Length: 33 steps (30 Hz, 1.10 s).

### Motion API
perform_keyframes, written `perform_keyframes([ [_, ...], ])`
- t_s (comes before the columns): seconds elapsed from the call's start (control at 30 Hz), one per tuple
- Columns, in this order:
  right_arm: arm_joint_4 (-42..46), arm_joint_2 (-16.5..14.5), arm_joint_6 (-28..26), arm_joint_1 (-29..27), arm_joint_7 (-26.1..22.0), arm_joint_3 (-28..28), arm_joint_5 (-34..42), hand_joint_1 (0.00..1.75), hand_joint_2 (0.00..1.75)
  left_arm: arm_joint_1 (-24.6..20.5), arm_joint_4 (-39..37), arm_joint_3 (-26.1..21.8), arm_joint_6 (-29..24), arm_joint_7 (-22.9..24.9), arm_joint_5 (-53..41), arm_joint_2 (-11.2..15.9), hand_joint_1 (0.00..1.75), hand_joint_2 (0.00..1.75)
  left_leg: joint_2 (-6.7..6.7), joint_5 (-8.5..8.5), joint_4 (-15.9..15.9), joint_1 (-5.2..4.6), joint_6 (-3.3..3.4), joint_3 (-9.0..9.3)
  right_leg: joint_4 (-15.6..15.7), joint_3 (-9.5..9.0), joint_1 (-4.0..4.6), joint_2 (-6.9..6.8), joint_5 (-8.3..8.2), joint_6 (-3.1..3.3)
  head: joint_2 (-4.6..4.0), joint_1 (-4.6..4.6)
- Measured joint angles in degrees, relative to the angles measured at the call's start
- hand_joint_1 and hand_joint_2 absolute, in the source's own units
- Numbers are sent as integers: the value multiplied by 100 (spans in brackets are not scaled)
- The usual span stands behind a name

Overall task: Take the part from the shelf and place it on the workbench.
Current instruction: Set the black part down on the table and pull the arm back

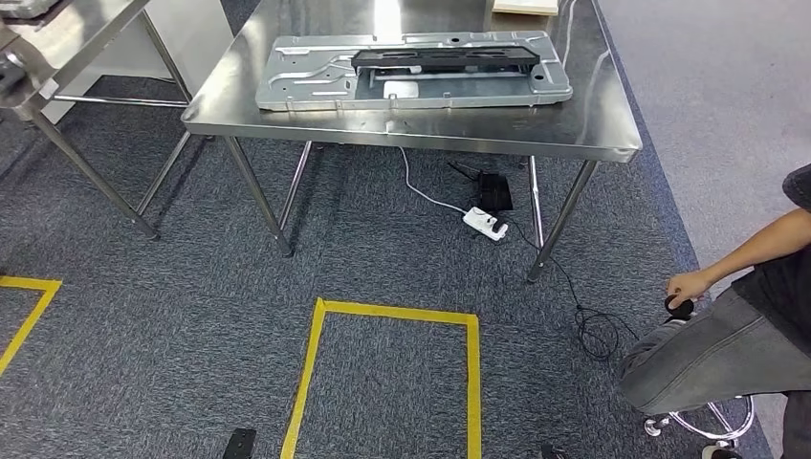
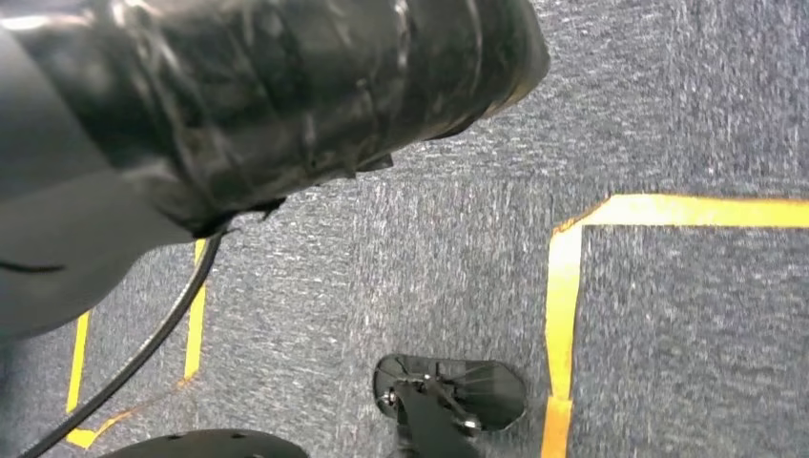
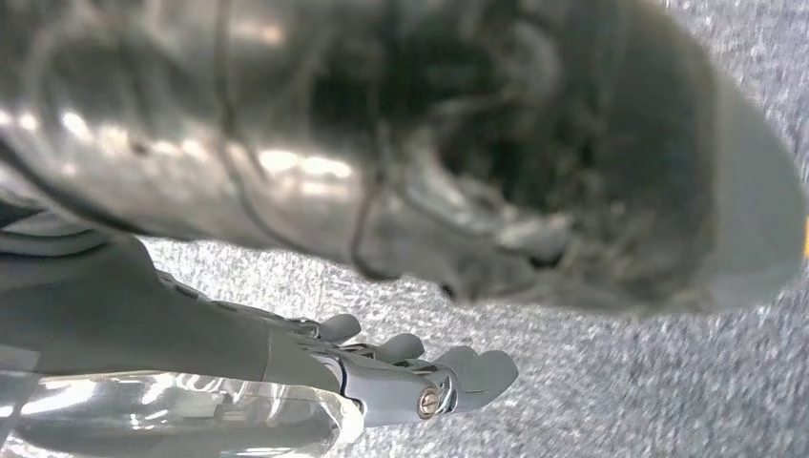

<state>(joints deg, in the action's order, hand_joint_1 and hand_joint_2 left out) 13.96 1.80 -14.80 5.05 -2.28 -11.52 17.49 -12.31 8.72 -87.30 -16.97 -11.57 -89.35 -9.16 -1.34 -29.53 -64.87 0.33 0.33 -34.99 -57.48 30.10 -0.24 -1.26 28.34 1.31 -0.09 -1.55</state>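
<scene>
Leftmost, the black cover of the left hand point(image 2: 57, 258) over blue-grey carpet point(image 1: 191, 335), fingers hidden; cannot tell whether released or clenched. On the carpet beside it, a yellow tape corner point(image 2: 563, 286).

Farther off in the head view, at the upper left, a steel shelf point(image 1: 57, 38) on slanting legs, with yellow floor tape point(image 1: 24, 316) below it at the picture's edge.

Next along, a stainless workbench point(image 1: 421, 124) with a glossy, reflective top. Lying flat on it, a stamped silver metal panel point(image 1: 306, 86), and across the panel's far half the long black part point(image 1: 445, 57), resting lengthwise and clear of both hands. No legible print on panel or part at this size. Near the bench's far edge, a pale flat object point(image 1: 524, 6), cut off by the frame.

Under the bench, a black adapter point(image 1: 494, 191) and just beside it a white power strip point(image 1: 486, 225), cables trailing over the carpet. Nearer the camera, a yellow taped rectangle point(image 1: 383, 312), open toward the bottom.

Along the right, a strip of smoother grey floor point(image 1: 727, 115). Seated there on a wheeled stool point(image 1: 712, 421), a person point(image 1: 727, 354) in grey trousers, one hand point(image 1: 687, 285) on a small dark object.

Lastly, the right hand point(image 3: 420, 382): released, grey fingers stretched loosely over the carpet, grasping nothing.
</scene>
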Motion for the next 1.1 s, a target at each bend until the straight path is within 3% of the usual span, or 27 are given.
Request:
perform_keyframes([
  [0.07,-21,-20,55,-3,-25,0,-32,0,0,-25,0,-1,-15,4,-4,0,0,0,-110,112,600,-59,81,356,-4,-13,12,-60,-13,-42,0,4],
  [0.13,-42,-44,76,2,-29,0,-69,0,0,-36,1,-2,-30,12,-8,0,0,0,-92,121,735,-106,150,395,4,-19,14,-143,-29,-100,0,7],
  [0.2,-56,-63,82,13,-24,-1,-107,0,0,-17,1,-5,-42,24,-11,0,0,0,-11,172,818,-77,218,398,-47,-5,4,-140,26,-162,0,10],
  [0.27,-65,-78,74,20,6,-4,-194,0,0,-8,0,-13,-51,32,-17,0,0,0,58,232,892,-48,290,405,-434,168,-9,-19,289,-204,0,23],
  [0.33,-81,-90,58,16,70,-13,-341,0,0,-12,0,-25,-55,34,-34,0,0,0,147,254,895,-62,327,375,-1179,524,-27,67,644,-225,0,32],
  [0.37,-90,-93,46,11,111,-27,-437,0,0,-8,0,-31,-54,36,-42,0,0,0,201,259,888,-66,332,364,-1474,665,-35,79,731,-237,0,32],
  [0.4,-98,-94,33,7,156,-55,-550,0,0,-1,0,-35,-55,40,-48,0,0,0,261,262,875,-68,332,356,-1591,724,-43,85,706,-249,0,33],
  [0.43,-104,-95,23,6,195,-100,-673,0,0,7,0,-38,-55,45,-48,-1,0,0,321,261,856,-67,327,350,-1489,678,-53,93,575,-256,0,33],
  [0.47,-107,-95,19,7,227,-166,-789,0,0,11,0,-39,-54,49,-48,-4,0,0,386,254,827,-63,316,344,-1189,535,-66,124,367,-259,0,34],
  [0.53,-115,-95,17,9,267,-312,-936,0,0,4,0,-39,-54,56,-49,-12,0,0,504,229,732,-62,276,293,-474,217,-105,362,54,-254,0,32],
  [0.6,-125,-97,16,11,307,-444,-1025,0,0,-6,0,-39,-53,69,-50,-19,0,0,617,228,661,-52,205,203,-155,100,-109,550,-4,-243,0,31],
  [0.67,-129,-109,15,15,342,-563,-1099,0,0,8,0,-39,-52,90,-50,-21,0,0,727,256,652,-33,129,138,-131,113,-98,475,-14,-198,0,28],
  [0.73,-132,-125,14,21,361,-657,-1135,0,0,26,0,-39,-51,104,-50,-19,0,0,638,161,505,-30,73,45,-80,104,-112,351,-54,-124,0,12],
  [0.83,-140,-132,11,20,406,-771,-1245,0,0,8,-2,-40,-43,120,-50,-24,0,0,308,-326,-436,-9,-9,-404,-53,103,-92,123,-69,-65,0,-17],
  [0.9,-148,-132,11,15,390,-836,-1200,0,0,14,-2,-40,-36,139,-48,-35,0,0,230,-444,-895,23,-50,-616,-55,107,-75,-33,-63,-60,0,-16],
  [0.93,-150,-132,7,16,341,-854,-1065,0,0,21,-2,-41,-34,146,-40,-41,0,0,202,-348,-821,37,-63,-571,-55,106,-73,-102,-61,-62,0,-16],
  [0.97,-150,-132,-2,18,277,-861,-887,0,0,27,-2,-41,-34,149,-29,-43,0,0,160,-179,-548,47,-69,-423,-55,100,-75,-163,-56,-69,0,-17],
  [1.03,-150,-131,-29,19,178,-861,-627,0,0,19,-2,-42,-34,136,-10,-45,0,0,-68,119,231,29,-58,-12,-63,82,-60,-275,-35,-104,0,-20],
  [1.1,-154,-128,-57,21,157,-861,-581,0,0,1,-2,-42,-32,122,-9,-46,0,0,-216,190,626,-16,-3,177,-68,69,-34,-375,-15,-161,0,-8],
])
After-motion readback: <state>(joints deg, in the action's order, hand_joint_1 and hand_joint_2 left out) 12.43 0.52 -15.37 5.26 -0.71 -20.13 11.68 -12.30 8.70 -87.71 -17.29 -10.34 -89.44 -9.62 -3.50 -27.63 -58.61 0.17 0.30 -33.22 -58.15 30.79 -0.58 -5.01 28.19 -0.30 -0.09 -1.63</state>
